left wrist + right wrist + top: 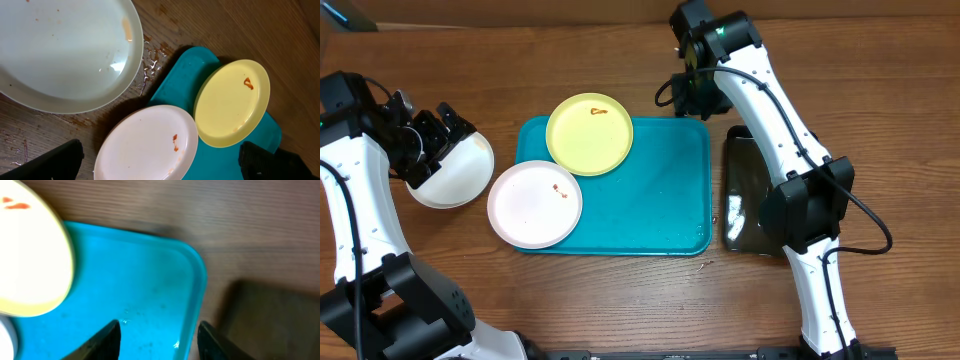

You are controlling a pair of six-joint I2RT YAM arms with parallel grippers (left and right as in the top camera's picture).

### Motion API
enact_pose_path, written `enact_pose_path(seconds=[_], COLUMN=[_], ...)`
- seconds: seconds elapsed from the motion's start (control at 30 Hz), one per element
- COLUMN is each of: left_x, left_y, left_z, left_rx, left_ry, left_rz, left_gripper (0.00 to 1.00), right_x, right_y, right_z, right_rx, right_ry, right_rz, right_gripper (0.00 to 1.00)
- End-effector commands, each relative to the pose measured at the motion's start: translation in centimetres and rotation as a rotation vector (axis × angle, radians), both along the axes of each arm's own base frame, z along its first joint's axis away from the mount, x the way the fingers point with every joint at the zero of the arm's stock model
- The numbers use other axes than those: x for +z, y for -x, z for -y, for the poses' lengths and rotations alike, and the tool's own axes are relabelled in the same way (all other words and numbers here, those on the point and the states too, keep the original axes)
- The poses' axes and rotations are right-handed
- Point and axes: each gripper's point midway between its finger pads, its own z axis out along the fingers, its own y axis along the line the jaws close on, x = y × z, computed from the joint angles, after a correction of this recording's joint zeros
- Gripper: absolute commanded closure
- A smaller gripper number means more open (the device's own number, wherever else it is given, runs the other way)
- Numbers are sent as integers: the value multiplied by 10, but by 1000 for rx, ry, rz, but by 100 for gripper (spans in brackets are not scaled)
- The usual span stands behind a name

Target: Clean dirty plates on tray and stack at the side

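The turquoise tray (660, 200) lies mid-table. A pale yellow plate (589, 134) with a red smear rests on its far left corner. A white plate (534, 204) with a small smear overlaps the tray's left edge. Another white plate (450, 172) lies on the wood left of the tray, under my left gripper (435, 140). That gripper (160, 167) is open and empty, hovering over the near white plate (145, 145). My right gripper (695, 100) is over the tray's far right corner. In its wrist view it (160, 342) is open, with the tray rim (197, 280) between its fingers and nothing held.
A glossy black tray (745, 200) sits right of the turquoise tray, also seen as the black tray (270, 315) beside the right fingers. Water droplets (150, 65) wet the wood between the left white plate (65, 50) and the tray (182, 82).
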Motion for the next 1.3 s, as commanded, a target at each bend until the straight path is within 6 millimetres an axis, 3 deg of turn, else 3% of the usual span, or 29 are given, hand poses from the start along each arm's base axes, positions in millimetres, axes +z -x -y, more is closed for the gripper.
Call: enact_pose_path(seconds=[0.0,0.07,0.2,0.3,0.4,0.47,0.53,0.63,1.07,1.27], left_x=[10,10,10,10,10,10,10,10,10,10], left_y=[-2,-2,-2,-2,-2,-2,-2,-2,-2,-2], left_z=[-1,-1,-1,-1,-1,-1,-1,-2,-1,-1], left_rx=[-19,-18,-18,-18,-18,-19,-18,-18,-18,-18], left_ry=[-25,-25,-25,-25,-25,-26,-25,-26,-25,-25], left_rz=[29,29,29,29,29,29,29,29,29,29], left_gripper=[0,0,0,0,0,0,0,0,0,0], right_x=[8,5,-5,-13,-18,-19,-22,-28,-86,-95], right_y=[0,7,12,17,17,16,16,17,31,29], right_z=[49,68,74,77,77,76,74,73,73,51], right_rx=[-251,-282,-290,-293,-292,-290,-286,-284,-269,-195], right_ry=[59,81,93,106,108,104,105,109,131,9], right_rz=[-29,-79,-118,-148,-154,-153,-152,-159,-236,-253], right_gripper=[52,53,60,78,83,83,70,64,66,70])
